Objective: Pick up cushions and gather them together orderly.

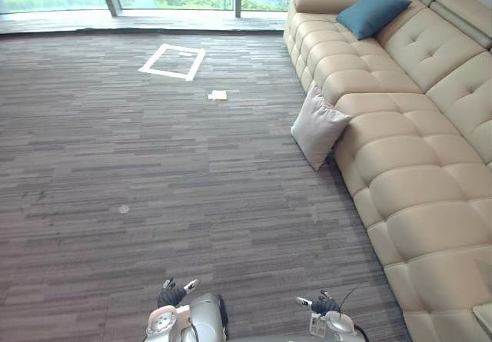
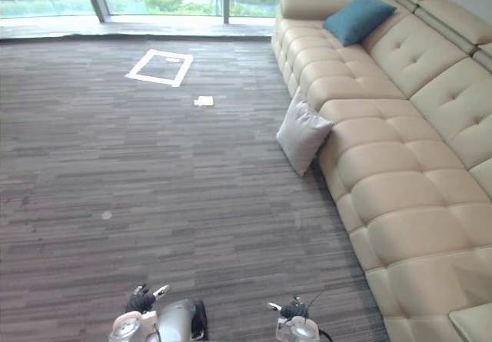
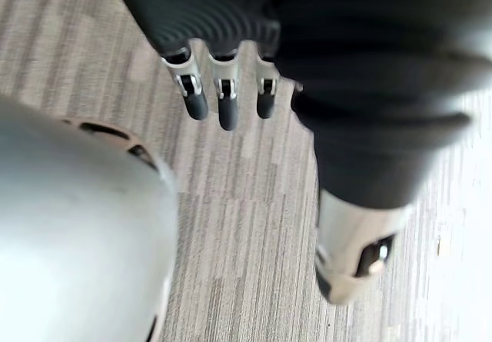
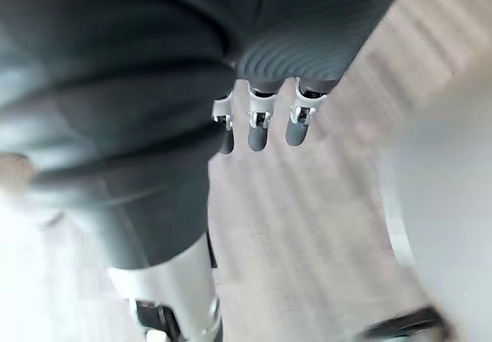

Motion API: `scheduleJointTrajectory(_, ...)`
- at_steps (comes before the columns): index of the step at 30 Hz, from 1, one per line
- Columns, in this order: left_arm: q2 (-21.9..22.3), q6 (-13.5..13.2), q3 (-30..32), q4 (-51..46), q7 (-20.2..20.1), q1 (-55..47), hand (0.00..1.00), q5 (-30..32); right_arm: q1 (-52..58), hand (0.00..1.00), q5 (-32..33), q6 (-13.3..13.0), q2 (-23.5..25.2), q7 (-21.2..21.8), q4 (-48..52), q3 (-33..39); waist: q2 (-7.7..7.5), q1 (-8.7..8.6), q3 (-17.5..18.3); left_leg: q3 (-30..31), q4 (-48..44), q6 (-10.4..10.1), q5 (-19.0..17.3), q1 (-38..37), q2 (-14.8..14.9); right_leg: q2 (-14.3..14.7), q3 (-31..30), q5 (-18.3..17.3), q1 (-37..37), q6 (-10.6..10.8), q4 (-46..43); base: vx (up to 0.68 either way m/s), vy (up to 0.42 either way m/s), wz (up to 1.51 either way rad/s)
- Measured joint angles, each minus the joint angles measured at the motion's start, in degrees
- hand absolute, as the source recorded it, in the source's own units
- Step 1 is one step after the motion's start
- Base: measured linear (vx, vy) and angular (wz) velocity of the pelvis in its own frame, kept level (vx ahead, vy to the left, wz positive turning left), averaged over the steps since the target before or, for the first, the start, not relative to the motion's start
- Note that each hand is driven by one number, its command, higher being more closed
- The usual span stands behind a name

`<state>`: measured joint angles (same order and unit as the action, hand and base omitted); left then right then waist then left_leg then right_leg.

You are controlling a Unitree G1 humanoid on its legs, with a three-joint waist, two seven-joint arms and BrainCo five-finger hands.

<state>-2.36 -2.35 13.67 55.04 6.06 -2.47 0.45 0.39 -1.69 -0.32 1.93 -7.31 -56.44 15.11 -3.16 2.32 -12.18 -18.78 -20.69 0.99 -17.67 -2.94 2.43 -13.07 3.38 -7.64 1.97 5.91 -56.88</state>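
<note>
Against the sofa [image 1: 415,165], two cushions [image 1: 373,10] [image 1: 317,127]

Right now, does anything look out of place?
Yes: the pale grey cushion is off the sofa, on the carpet, leaning against its front; the teal cushion sits up on the seat. A white scrap lies farther out.

The sofa [image 1: 430,165] is cut off by the view's right edge.

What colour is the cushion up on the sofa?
The cushion on the sofa is teal blue, clearest in the left eye view.
</note>
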Motion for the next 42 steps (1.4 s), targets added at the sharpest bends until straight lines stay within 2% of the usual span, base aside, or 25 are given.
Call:
scheduleJointTrajectory(2,-0.01,0.1,-1.81,1.08,-0.1,0.1,0.0,0.57,0.89,0.0,-0.14,-0.33,-0.76,-0.04,1.44,-0.01,0.8,-0.5,0.51,0.67,4.7,0.02,-0.12,-5.7,-0.1,0.55,6.69,-4.51,5.84,-1.46,0.01,0.51,0.114,0.38)
scheduleJointTrajectory(4,-0.27,0.27,-2.3,3.37,-0.16,0.96,0.0,0.65,0.8,0.0,-0.48,-0.4,-1.84,0.02,1.08,0.55,1.11,-0.78,0.37,1.27,8.86,-0.13,-0.21,-10.5,-0.12,2.35,11.9,-6.65,12.96,-3.13,10.66,0.64,0.064,0.39)
scheduleJointTrajectory(7,0.02,0.33,-2.33,3.93,-0.24,0.22,0.0,0.8,0.09,0.0,-0.05,-0.66,-2.15,0.19,1.71,2.6,1.77,-2.19,-0.05,2.53,13.02,-2.43,-1.39,-17.32,-0.13,6.54,15.58,-0.62,17.21,-5.29,30.07,0.73,-0.022,0.45)
scheduleJointTrajectory(8,0.01,0.24,-2.17,3.22,-0.23,-0.74,0.0,0.81,0.55,0.0,-0.14,-0.63,-2.04,0.19,1.69,2.55,1.09,-2.17,0.24,3.73,12.95,-4.09,-2.37,-20.25,-1.03,7.89,15.22,3.34,17.27,-7.73,33.82,0.62,-0.069,0.37)
scheduleJointTrajectory(9,-0.22,0.25,-2.15,2.79,-0.28,-1.05,0.0,0.95,1.14,0.0,-0.22,-0.59,-1.88,0.19,1.69,2.45,0.25,-2.33,0.73,4.56,12.49,-4.54,-2.63,-21.26,-1.6,7.89,14.72,4.7,17.17,-9.97,34.08,0.8,-0.122,0.47)
scheduleJointTrajectory(10,0.98,0.37,-1.65,3.1,-0.38,-1.16,0.0,1.72,1.49,0.0,0.07,-0.59,-2.78,0.48,2.66,2.63,1.73,-2.62,1.0,6.69,9.66,-5.1,-3.01,-22.94,-0.49,8.21,13.76,5.74,17.42,-13.28,28.06,0.91,-0.177,0.43)
scheduleJointTrajectory(11,2.22,0.19,-1.57,2.87,-0.68,-1.37,0.0,1.82,2.02,0.0,-0.69,-0.37,-3.36,0.56,3.5,2.66,3.71,-2.73,2.02,7.74,2.08,-6.26,-2.34,-19.8,1.95,8.67,15.0,1.16,16.77,-12.8,26.37,0.75,-0.154,0.37)
scheduleJointTrajectory(12,2.8,0.19,-1.54,2.78,-0.77,-1.37,0.0,1.86,1.99,0.0,-0.64,-0.27,-3.45,0.58,3.78,2.82,4.43,-2.77,2.11,8.42,-2.61,-6.93,-1.75,-17.91,2.78,9.16,15.29,-0.07,16.55,-12.69,25.77,0.84,-0.194,0.11)
scheduleJointTrajectory(14,4.16,0.32,1.7,1.38,-1.24,-0.98,0.0,2.3,1.49,0.0,-0.45,0.14,-3.04,0.59,4.06,2.1,6.65,-2.37,1.23,10.26,-28.51,-10.74,5.77,-6.89,8.26,13.21,14.77,-3.83,11.43,-13.74,28.26,0.68,-0.148,-0.26)
scheduleJointTrajectory(15,4.14,0.33,2.03,1.14,-1.24,-1.0,0.0,2.3,1.36,0.0,-0.6,0.27,-2.84,0.52,3.95,2.08,6.61,-2.33,1.05,9.95,-32.04,-10.76,5.75,-5.38,9.28,13.92,14.58,-4.17,9.83,-13.87,29.11,0.63,-0.122,-0.37)
scheduleJointTrajectory(17,2.87,0.25,2.82,-1.2,-1.21,-1.07,0.0,2.16,1.36,0.0,-0.36,1.13,-1.83,0.43,2.86,1.34,3.95,-2.04,-0.65,6.81,-41.03,-8.19,3.47,1.22,12.56,15.24,12.84,-5.57,-0.5,-13.7,35.21,0.57,-0.124,-0.25)
scheduleJointTrajectory(19,2.16,0.11,2.73,-2.59,-1.19,-1.07,0.0,1.71,1.57,0.0,0.59,1.45,-1.44,0.46,2.3,0.38,2.42,-1.54,-0.34,4.25,-37.09,-5.74,1.1,7.51,12.76,15.24,10.25,-5.41,-5.16,-13.18,39.57,0.5,-0.066,-0.54)
scheduleJointTrajectory(21,2.61,-0.08,2.75,-3.06,-1.18,-0.92,0.0,1.47,0.66,0.0,0.61,1.62,-1.6,0.17,1.58,0.46,2.55,-0.34,-0.44,4.05,-27.8,-4.03,-0.75,12.45,11.48,15.23,7.16,-5.44,-7.75,-12.97,41.82,0.42,0.061,-0.86)
scheduleJointTrajectory(23,3.13,-0.65,2.76,-3.86,-1.07,-0.87,0.0,1.39,0.72,0.0,0.64,1.58,-1.47,-0.13,1.56,0.47,2.53,0.73,-0.52,7.17,-17.55,-4.51,-0.55,15.48,8.6,14.32,3.77,-6.22,-9.43,-11.61,42.48,0.37,0.181,-0.91)
scheduleJointTrajectory(25,3.53,-1.23,2.84,-3.65,-0.53,-1.03,0.0,0.23,0.83,0.0,0.62,1.31,-1.52,-0.45,1.59,0.26,3.0,1.02,-0.43,14.75,-3.75,-6.46,5.47,17.18,4.83,12.99,-1.94,-10.45,-10.39,-8.33,40.52,0.35,0.286,-1.17)
scheduleJointTrajectory(26,3.52,-1.26,2.85,-3.61,-0.37,-1.18,0.0,0.15,0.91,0.0,0.63,1.35,-1.49,-0.51,1.56,0.15,2.9,1.23,-0.23,14.67,-4.26,-6.81,7.72,16.65,4.88,12.72,-3.55,-11.62,-10.46,-7.84,39.41,0.45,0.441,-1.28)
scheduleJointTrajectory(27,3.05,-1.26,2.87,-3.64,-0.15,-1.77,0.0,-0.08,1.32,0.0,0.59,1.36,-0.78,-0.55,1.58,-0.3,2.58,1.29,1.27,13.5,-6.22,-5.37,9.1,16.43,4.1,11.83,-6.67,-13.36,-10.29,-6.71,38.31,0.42,0.378,-1.09)
scheduleJointTrajectory(28,2.5,-1.21,3.01,-3.55,-0.08,-1.94,0.0,0.01,2.04,0.0,0.55,1.34,-0.14,-0.57,1.65,-0.67,1.79,1.17,1.93,11.44,-7.79,-4.48,6.6,16.39,4.04,11.03,-8.4,-13.63,-10.11,-6.23,37.68,0.6,0.477,-1.34)
scheduleJointTrajectory(29,1.8,-1.19,3.49,-2.8,-0.03,-1.77,0.0,-0.07,2.33,0.0,0.52,1.29,0.32,-0.56,1.9,-1.89,-0.03,1.06,2.87,8.15,-8.17,-3.6,4.31,14.93,4.2,9.92,-9.48,-12.76,-7.88,-5.0,33.68,0.41,0.29,-1.08)
scheduleJointTrajectory(30,1.46,-1.12,3.44,-2.26,-0.03,-1.58,0.0,-0.07,2.42,0.0,0.51,1.25,0.44,-0.49,1.98,-2.64,0.03,1.21,2.81,6.5,-7.94,-3.22,4.0,13.79,4.33,9.39,-9.49,-12.1,-6.43,-4.08,29.86,0.4,0.288,-1.24)
scheduleJointTrajectory(32,0.98,-0.89,3.42,-0.89,0.37,-1.36,0.0,-0.03,2.18,0.0,0.51,1.05,0.53,-0.21,2.46,-3.0,-0.3,1.34,2.69,1.03,-5.97,-1.99,1.92,7.33,4.69,6.33,-5.34,-8.03,0.42,-0.43,13.87,0.3,0.231,-1.08)
scheduleJointTrajectory(35,0.99,-0.59,3.22,0.89,0.4,-1.24,0.0,-0.07,2.63,0.0,0.33,0.29,0.41,0.02,3.97,-4.01,0.33,0.67,2.54,-3.18,-0.32,-1.97,1.02,-1.52,4.55,0.92,7.58,-8.45,4.75,-1.61,5.12,0.3,0.177,-0.62)
scheduleJointTrajectory(39,0.97,-0.33,2.16,2.35,0.36,-1.04,0.0,-0.53,1.51,0.0,-0.71,0.23,0.16,0.1,3.67,-4.2,1.2,0.52,2.27,-9.65,6.1,-3.33,1.84,-8.16,5.64,-1.02,21.32,-9.15,8.06,-3.55,15.81,0.3,0.08,-0.64)
scheduleJointTrajectory(41,0.81,0.19,0.41,3.46,0.23,-0.36,0.0,-0.48,0.36,0.0,-0.78,0.4,-0.24,0.31,3.62,-4.13,2.18,0.25,1.61,-12.92,8.81,-4.43,2.47,-11.54,5.92,0.5,28.91,-5.74,10.58,-6.64,24.99,0.39,-0.016,-0.85)
scheduleJointTrajectory(42,0.69,0.18,0.12,3.69,0.14,-0.32,0.0,-0.48,0.3,0.0,-0.79,0.39,-0.27,0.4,3.62,-4.13,2.18,0.1,1.59,-13.36,8.93,-4.44,2.47,-11.93,5.9,1.13,29.33,-4.11,10.8,-7.5,27.28,0.37,-0.07,-0.72)
